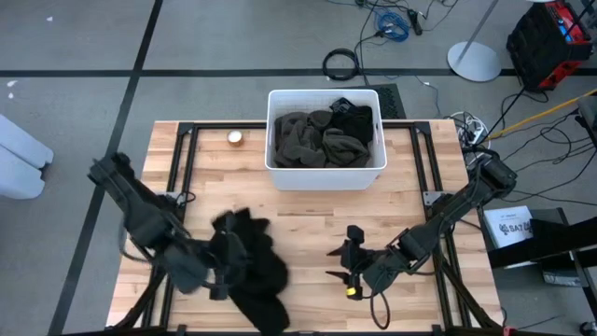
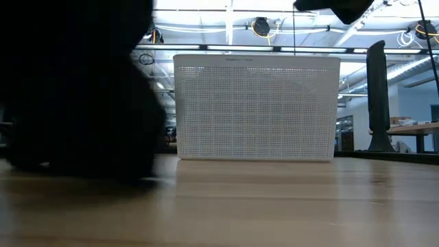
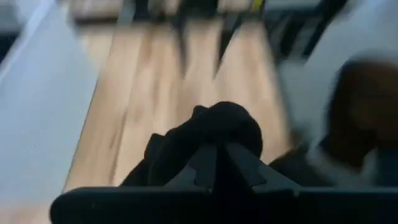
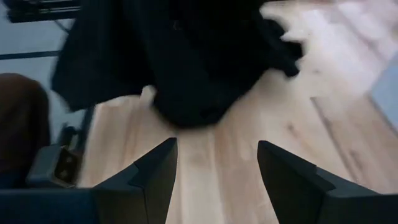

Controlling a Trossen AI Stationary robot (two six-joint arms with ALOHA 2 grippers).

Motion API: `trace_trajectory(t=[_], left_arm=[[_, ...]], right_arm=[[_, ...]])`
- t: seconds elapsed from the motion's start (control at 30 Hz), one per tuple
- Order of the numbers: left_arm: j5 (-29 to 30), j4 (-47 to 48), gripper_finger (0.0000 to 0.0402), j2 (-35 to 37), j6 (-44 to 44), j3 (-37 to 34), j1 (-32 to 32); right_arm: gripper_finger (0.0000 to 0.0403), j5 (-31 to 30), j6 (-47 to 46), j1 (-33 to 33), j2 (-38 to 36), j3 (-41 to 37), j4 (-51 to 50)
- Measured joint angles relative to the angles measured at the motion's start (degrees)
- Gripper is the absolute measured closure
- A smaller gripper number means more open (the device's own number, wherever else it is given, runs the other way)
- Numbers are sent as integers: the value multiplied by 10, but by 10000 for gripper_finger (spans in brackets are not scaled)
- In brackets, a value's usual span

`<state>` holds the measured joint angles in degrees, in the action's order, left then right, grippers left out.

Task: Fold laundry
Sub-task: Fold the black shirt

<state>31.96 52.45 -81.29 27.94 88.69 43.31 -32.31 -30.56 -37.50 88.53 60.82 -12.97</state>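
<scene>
On the pale wooden table point(image 1: 308, 219), the left gripper point(image 1: 222, 277) is pinching a soft black cloth garment point(image 1: 256, 271) with its fingers squeezed shut near the front edge. The right gripper point(image 1: 347, 264) is waiting just beside it, fingers wide apart, holding nothing. Nothing is looking folded yet. More dark clothes point(image 1: 322, 138) are sitting piled in the white plastic bin point(image 1: 322, 177) at the back. Cables are lying on the grey floor point(image 1: 233, 37).
</scene>
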Motion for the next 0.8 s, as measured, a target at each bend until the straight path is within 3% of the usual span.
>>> trace_trajectory(t=[0.17,0.3,0.53,0.8], left_arm=[[-1,-158,387,48,-118,5,5],[-2,-214,387,59,-152,5,5],[-3,-195,385,51,-148,5,5],[-3,-156,382,37,-142,4,5]], right_arm=[[193,-9,2,1,38,0,25],[193,-6,32,3,81,0,40],[193,-1,62,14,116,0,81],[193,127,45,19,113,0,24]])
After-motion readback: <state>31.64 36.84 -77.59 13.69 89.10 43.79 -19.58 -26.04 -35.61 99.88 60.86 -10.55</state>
